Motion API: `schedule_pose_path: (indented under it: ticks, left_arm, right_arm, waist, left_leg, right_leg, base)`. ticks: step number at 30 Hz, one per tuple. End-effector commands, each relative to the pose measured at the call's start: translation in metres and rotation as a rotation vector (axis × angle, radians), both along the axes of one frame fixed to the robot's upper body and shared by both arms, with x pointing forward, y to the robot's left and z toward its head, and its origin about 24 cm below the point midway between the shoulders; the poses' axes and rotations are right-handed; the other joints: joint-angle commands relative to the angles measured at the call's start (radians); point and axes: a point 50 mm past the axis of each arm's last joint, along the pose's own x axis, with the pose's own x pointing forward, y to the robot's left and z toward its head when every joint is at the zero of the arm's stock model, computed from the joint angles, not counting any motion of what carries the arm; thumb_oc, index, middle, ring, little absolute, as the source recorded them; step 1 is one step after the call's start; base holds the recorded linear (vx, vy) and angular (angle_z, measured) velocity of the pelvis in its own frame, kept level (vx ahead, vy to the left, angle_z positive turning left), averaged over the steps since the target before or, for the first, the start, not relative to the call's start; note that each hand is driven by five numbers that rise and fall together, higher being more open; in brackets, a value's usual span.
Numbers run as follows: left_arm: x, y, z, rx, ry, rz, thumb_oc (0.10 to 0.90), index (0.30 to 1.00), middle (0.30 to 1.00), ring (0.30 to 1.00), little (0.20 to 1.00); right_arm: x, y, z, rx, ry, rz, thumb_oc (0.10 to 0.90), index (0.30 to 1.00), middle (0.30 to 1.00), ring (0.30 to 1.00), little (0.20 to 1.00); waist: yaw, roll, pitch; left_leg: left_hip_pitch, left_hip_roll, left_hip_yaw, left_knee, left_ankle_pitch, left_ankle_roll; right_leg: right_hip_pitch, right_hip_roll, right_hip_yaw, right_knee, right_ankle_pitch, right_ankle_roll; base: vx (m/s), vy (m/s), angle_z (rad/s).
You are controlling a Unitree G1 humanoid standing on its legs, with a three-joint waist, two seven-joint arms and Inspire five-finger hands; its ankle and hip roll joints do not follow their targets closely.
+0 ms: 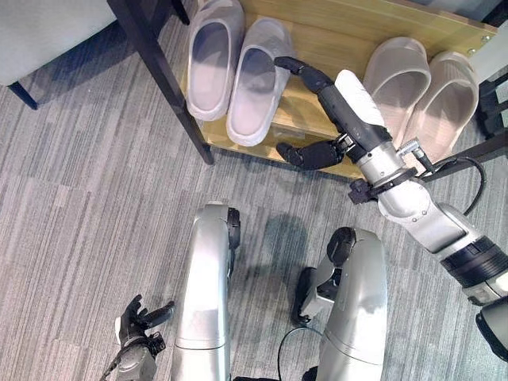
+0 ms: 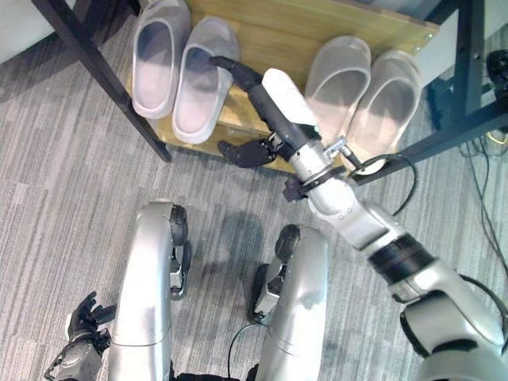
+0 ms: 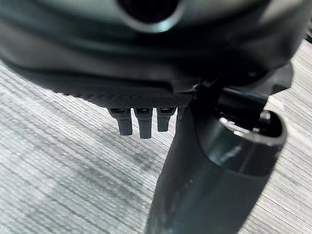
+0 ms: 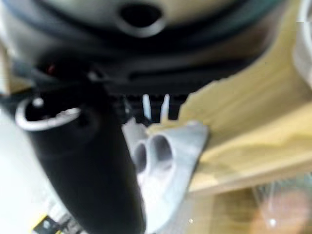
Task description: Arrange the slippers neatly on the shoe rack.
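Observation:
Two pale lavender slippers (image 1: 213, 55) (image 1: 258, 79) lie side by side at the left of the wooden shoe rack shelf (image 1: 317, 36). Two beige slippers (image 1: 394, 75) (image 1: 444, 103) lie together at its right. My right hand (image 1: 341, 99) reaches over the shelf between the pairs. Its fingers, beyond the white-covered back of the hand, reach the right lavender slipper's side, and its thumb is at the shelf's front edge; the hand holds nothing. My left hand (image 1: 139, 321) hangs low at the lower left over the carpet, with its fingers (image 3: 139, 122) loose and empty.
A dark rack post (image 1: 163, 71) slants down at the shelf's left end, and a dark frame bar (image 1: 484, 147) runs at its right. A grey piece of furniture (image 1: 40, 32) stands at the upper left. Grey carpet (image 1: 79, 198) lies in front of the rack.

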Motion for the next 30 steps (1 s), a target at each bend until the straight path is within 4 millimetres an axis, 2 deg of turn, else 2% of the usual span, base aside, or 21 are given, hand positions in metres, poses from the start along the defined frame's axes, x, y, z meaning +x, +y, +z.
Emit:
schedule_pose_path:
  ticks: [1, 5, 13, 18, 30]
  left_arm:
    - [-0.012, 0.018, 0.005, 0.095, 0.009, 0.047, 0.800, 0.900, 0.900, 0.900, 0.900]
    - [-0.009, 0.017, 0.006, 0.102, 0.002, 0.026, 0.800, 0.900, 0.900, 0.900, 0.900]
    - [-0.009, 0.013, 0.004, 0.080, -0.002, 0.003, 0.800, 0.900, 0.900, 0.900, 0.900]
    - [-0.012, 0.011, 0.002, 0.068, 0.004, -0.006, 0.800, 0.900, 0.900, 0.900, 0.900]
    - [-0.013, 0.015, 0.003, 0.075, 0.001, -0.004, 0.800, 0.900, 0.900, 0.900, 0.900]
  right_arm:
    - [-0.034, 0.007, 0.060, -0.003, -0.333, 0.107, 0.800, 0.900, 0.900, 0.900, 0.900]
    - [-0.042, 0.024, 0.051, -0.035, -0.244, 0.246, 0.800, 0.900, 0.900, 0.900, 0.900]
    - [-0.035, 0.035, 0.034, -0.022, -0.004, 0.390, 0.800, 0.900, 0.900, 0.900, 0.900]
    - [-0.025, 0.036, 0.029, -0.017, 0.058, 0.378, 0.800, 0.900, 0.900, 0.900, 0.900]
    - [-0.001, 0.029, 0.035, -0.001, 0.065, 0.276, 0.800, 0.900, 0.900, 0.900, 0.900]
  waist:
    - [0.038, 0.008, -0.030]
    - [0.040, 0.011, -0.030]
    - [0.048, 0.017, -0.030]
    - [0.056, 0.018, -0.030]
    - [0.064, 0.027, -0.030]
  left_leg:
    - [0.061, -0.002, -0.028, 0.057, -0.133, 0.013]
    - [0.061, -0.005, -0.028, 0.058, -0.128, 0.012]
    - [0.061, -0.006, -0.032, 0.057, -0.123, 0.009]
    - [0.061, -0.007, -0.031, 0.052, -0.120, 0.008]
    - [0.061, -0.007, -0.034, 0.049, -0.118, 0.006]
  right_leg:
    - [-0.008, -0.010, 0.033, 0.010, 0.039, -0.085]
    - [-0.008, -0.011, 0.029, 0.014, 0.037, -0.084]
    - [-0.008, -0.014, 0.028, 0.016, 0.036, -0.083]
    - [-0.008, -0.017, 0.029, 0.011, 0.039, -0.084]
    - [-0.008, -0.021, 0.030, 0.009, 0.042, -0.082]
  base:
    - [0.00, 0.000, 0.00]
    - [0.00, 0.000, 0.00]
    - [0.00, 0.000, 0.00]
    - [0.00, 0.000, 0.00]
    - [0.00, 0.000, 0.00]
